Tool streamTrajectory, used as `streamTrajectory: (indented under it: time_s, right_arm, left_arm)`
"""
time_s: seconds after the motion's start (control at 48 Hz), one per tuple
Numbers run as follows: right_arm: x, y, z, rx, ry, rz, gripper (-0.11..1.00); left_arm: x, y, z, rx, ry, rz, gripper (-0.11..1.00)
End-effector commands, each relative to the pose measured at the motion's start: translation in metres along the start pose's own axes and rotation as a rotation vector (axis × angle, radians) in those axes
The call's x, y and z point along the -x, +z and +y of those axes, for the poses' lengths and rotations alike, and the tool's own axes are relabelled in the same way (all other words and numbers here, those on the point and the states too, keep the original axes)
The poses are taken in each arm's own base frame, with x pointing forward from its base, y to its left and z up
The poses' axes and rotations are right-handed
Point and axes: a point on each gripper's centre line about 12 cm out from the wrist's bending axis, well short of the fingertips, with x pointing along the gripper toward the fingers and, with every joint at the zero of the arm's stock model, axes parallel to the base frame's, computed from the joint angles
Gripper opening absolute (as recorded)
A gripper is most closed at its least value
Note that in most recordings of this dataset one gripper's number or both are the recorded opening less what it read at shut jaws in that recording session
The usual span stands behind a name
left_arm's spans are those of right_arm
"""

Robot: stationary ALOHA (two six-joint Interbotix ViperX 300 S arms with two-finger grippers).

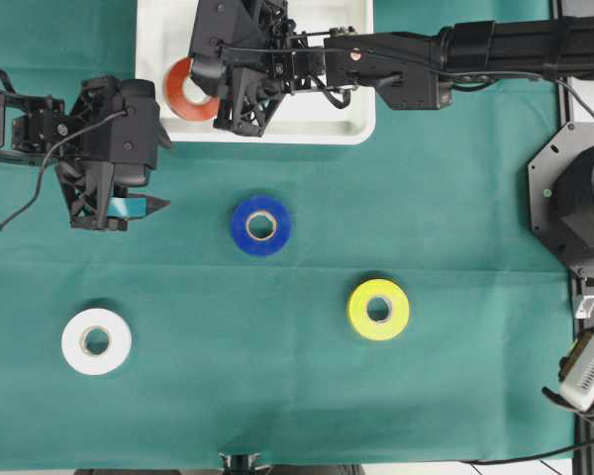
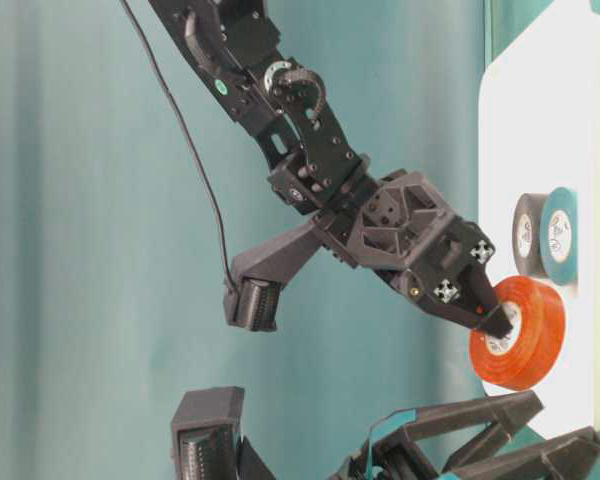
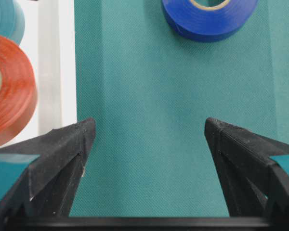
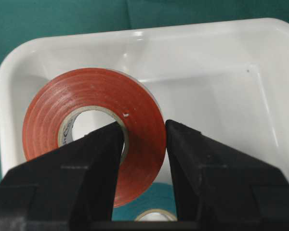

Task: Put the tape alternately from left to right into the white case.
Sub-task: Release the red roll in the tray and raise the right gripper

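Three tape rolls (image 1: 260,226) lie on the tabletop (image 1: 455,247) before the tray (image 1: 351,127); one roll (image 1: 183,87) hangs over it in the right claw (image 1: 210,91).

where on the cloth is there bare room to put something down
Bare cloth lies between the white roll and yellow roll, and right of the blue roll below the white case. Crowded: the case's left end, where the right gripper holds the red-orange roll.

Black angular arms (image 1: 495,45); thin black cables; teal-taped left tool (image 1: 129,209) fingers.
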Motion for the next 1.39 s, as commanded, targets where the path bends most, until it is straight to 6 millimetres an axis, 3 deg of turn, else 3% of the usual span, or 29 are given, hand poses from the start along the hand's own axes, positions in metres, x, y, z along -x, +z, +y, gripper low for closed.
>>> streamTrajectory:
  time_s: [0.0, 0.687, 0.812, 1.02, 1.374]
  right_arm:
    - [0.0076, 0.0194, -0.0032, -0.006, 0.0, -0.055, 0.03]
    - [0.0042, 0.014, -0.0059, -0.008, -0.009, -0.035, 0.03]
    - [0.0041, 0.0135, -0.0058, -0.01, -0.008, -0.035, 0.26]
    - [0.0042, 0.0145, -0.0056, -0.008, -0.006, -0.039, 0.86]
    - [0.004, 0.0126, -0.0056, -0.011, -0.006, -0.034, 0.86]
  left_arm:
    - [0.0035, 0.0075, -0.0003, 0.001, 0.001, -0.029, 1.0]
    - [0.0037, 0.0088, -0.0002, 0.001, 0.001, -0.032, 1.0]
    - [0.0037, 0.0089, -0.0007, 0.0, 0.0, -0.032, 1.0]
    - [0.0036, 0.0082, -0.0008, 0.0, 0.0, -0.031, 1.0]
    - [0.0037, 0.0089, -0.0007, 0.0, 0.0, -0.032, 1.0]
